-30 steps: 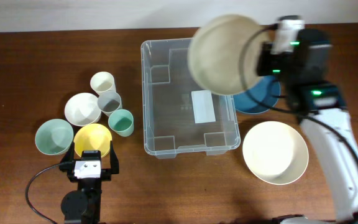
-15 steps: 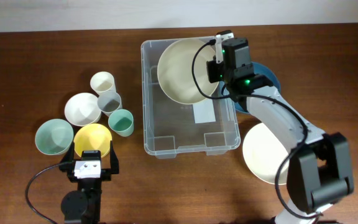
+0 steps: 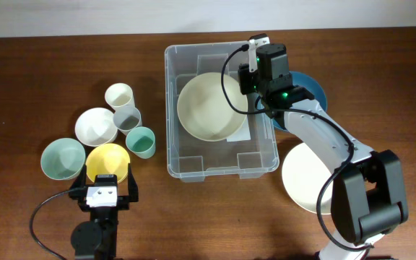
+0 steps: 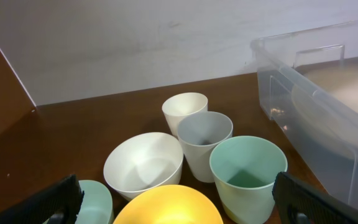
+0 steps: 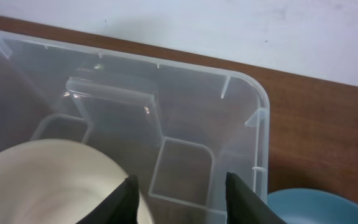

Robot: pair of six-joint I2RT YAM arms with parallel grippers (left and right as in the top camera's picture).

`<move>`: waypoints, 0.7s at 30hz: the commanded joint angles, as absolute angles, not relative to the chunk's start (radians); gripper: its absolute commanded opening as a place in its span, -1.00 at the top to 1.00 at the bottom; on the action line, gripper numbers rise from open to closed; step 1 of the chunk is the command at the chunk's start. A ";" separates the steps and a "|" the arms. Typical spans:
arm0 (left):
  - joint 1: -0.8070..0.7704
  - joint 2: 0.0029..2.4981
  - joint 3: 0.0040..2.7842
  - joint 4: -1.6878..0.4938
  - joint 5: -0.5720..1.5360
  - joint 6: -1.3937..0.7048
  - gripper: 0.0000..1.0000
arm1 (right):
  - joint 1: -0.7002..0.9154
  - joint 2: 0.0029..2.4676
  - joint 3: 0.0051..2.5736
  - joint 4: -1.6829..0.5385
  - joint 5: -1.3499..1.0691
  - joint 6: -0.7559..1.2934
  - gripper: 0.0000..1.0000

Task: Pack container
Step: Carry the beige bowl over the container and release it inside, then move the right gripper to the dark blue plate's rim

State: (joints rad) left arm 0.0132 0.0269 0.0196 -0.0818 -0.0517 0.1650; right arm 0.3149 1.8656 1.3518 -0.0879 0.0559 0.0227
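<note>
The container (image 3: 221, 173) sits mid-tabletop under the right claw (image 5: 179, 202), whose fingers stand apart just beside the cream bowl (image 3: 209, 107) lying inside. Its white label (image 3: 245, 136) is mostly covered and unreadable. The right arm reaches in from the near right; the left claw (image 4: 179, 214) is spread wide facing the cups (image 4: 205, 140)
</note>
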 commanded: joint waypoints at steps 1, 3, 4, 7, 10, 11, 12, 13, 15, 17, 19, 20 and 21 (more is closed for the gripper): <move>0.009 0.019 0.010 -0.080 -0.041 0.178 -0.99 | 0.334 1.843 1.382 -0.091 0.054 0.026 0.10; 0.009 0.018 0.010 -0.080 -0.041 0.177 -0.99 | 0.334 1.814 1.401 -0.123 0.064 0.027 0.10; 0.009 0.019 0.010 -0.080 -0.041 0.177 -0.99 | 0.331 1.795 1.415 -0.153 0.077 0.038 0.09; 0.009 0.018 0.010 -0.080 -0.041 0.178 -0.99 | 0.311 1.743 1.467 -0.276 0.147 0.069 0.09; 0.009 0.019 0.010 -0.080 -0.041 0.177 -0.99 | 0.270 1.682 1.525 -0.433 0.217 0.072 0.08; 0.009 0.018 0.010 -0.080 -0.041 0.178 -1.00 | 0.250 1.657 1.543 -0.488 0.238 0.072 0.06; 0.009 0.019 0.010 -0.080 -0.041 0.177 -0.99 | 0.229 1.634 1.555 -0.533 0.252 0.071 0.02; 0.009 0.019 0.010 -0.080 -0.041 0.177 -0.99 | 0.207 1.612 1.564 -0.569 0.265 0.072 -0.01; 0.009 0.019 0.010 -0.080 -0.041 0.177 -0.99 | 0.144 1.559 1.573 -0.641 0.280 0.088 -0.01; 0.009 0.019 0.010 -0.080 -0.041 0.178 -1.00 | 0.069 1.513 1.573 -0.694 0.281 0.116 -0.04; 0.009 0.019 0.010 -0.080 -0.041 0.177 -0.99 | -0.019 1.480 1.573 -0.750 0.280 0.147 -0.08; 0.009 0.019 0.010 -0.080 -0.041 0.177 -0.99 | -0.067 1.469 1.573 -0.780 0.277 0.160 -0.10; 0.009 0.018 0.010 -0.080 -0.041 0.177 -0.99 | -0.112 1.464 1.573 -0.810 0.272 0.169 -0.11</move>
State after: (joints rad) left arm 0.0132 0.0269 0.0193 -0.0818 -0.0517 0.1650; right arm -0.0097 1.4883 1.5654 -0.7631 0.2440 0.1089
